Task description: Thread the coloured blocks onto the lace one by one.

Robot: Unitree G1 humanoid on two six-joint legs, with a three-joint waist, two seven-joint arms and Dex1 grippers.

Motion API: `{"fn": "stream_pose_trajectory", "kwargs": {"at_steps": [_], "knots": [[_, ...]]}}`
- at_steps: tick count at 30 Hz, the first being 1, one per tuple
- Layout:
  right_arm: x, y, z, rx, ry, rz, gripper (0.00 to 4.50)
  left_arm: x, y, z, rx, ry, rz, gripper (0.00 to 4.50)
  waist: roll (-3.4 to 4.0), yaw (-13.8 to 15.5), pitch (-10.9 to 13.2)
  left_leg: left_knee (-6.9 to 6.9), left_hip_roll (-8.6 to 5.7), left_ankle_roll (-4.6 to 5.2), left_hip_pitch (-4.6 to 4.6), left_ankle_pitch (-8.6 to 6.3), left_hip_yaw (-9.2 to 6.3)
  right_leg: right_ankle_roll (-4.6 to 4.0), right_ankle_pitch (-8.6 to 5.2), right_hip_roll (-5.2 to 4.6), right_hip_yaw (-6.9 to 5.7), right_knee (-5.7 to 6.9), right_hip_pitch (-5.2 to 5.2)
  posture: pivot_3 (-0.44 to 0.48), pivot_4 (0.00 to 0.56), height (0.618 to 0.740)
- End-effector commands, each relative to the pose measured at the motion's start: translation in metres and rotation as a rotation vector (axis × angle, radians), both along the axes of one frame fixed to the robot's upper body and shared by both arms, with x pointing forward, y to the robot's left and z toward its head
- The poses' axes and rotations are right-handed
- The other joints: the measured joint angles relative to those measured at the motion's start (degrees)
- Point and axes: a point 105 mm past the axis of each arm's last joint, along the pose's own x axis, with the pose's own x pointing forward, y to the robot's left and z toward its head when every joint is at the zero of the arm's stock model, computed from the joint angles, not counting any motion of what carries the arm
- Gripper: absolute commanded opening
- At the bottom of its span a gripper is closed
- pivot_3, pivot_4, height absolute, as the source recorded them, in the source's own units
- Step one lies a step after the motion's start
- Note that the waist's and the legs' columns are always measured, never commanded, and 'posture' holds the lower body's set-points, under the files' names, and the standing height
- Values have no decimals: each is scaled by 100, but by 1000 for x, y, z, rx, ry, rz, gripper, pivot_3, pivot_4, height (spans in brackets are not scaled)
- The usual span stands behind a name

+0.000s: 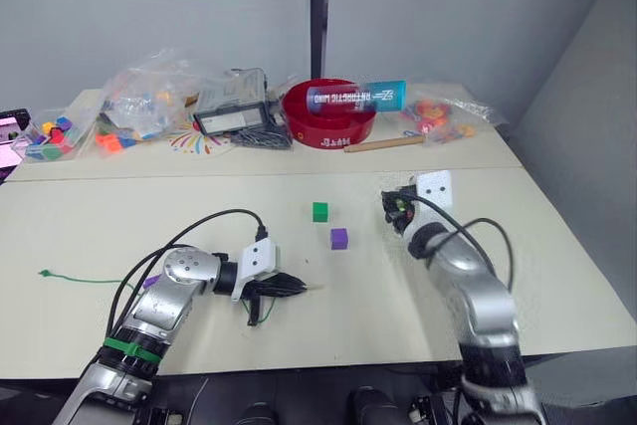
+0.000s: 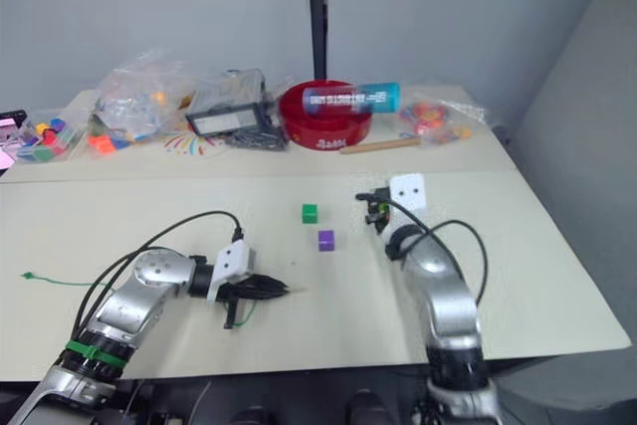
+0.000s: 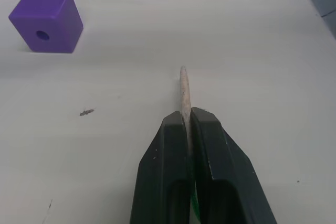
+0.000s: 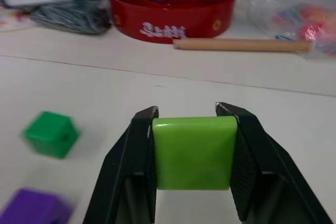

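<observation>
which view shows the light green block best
The right wrist view: the light green block sits large and centred, clamped between the right gripper fingers. In the eye views it is nearly hidden inside that gripper, too small to make out.

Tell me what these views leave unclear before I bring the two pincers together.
- Light green block: its hole doesn't show in the right wrist view, where the right pincer covers its sides.
- Lace: past the pale tip, hidden between the left pincer fingers.
- Bagged toys: too small and crumpled to sort.
</observation>
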Motion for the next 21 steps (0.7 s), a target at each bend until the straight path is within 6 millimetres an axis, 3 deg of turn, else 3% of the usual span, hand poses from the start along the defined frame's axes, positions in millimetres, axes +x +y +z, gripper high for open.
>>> {"fn": "stream_pose_trajectory", "kwargs": {"at_steps": [1,5,8,15,21], "knots": [[-37,21,8,-12,-4,123,1197,2,1,9,-12,-39,-15,0,0,3,0,1,-1,0,1,0,1,0,0,-1,0,-1,2,0,150,731],[-66,35,-21,-22,110,175,1197,2,2,10,-10,-39,-21,0,-1,26,0,3,-1,-1,1,0,1,2,-2,-2,1,-4,4,0,150,731],[-74,38,-46,-47,176,166,1197,2,3,10,-9,-42,-23,0,-1,30,0,3,-2,-1,1,0,3,3,-2,-2,1,-6,5,0,150,731],[-69,37,-93,-36,322,142,1197,-1,7,15,-8,-55,-28,0,-2,16,0,3,-1,-1,4,0,4,8,-6,-1,1,-6,5,0,150,731],[-67,38,-104,1,379,164,1197,-6,8,17,-8,-59,-25,0,-14,9,-7,3,0,-1,11,0,4,14,-10,-1,1,-6,14,0,150,731]]}}
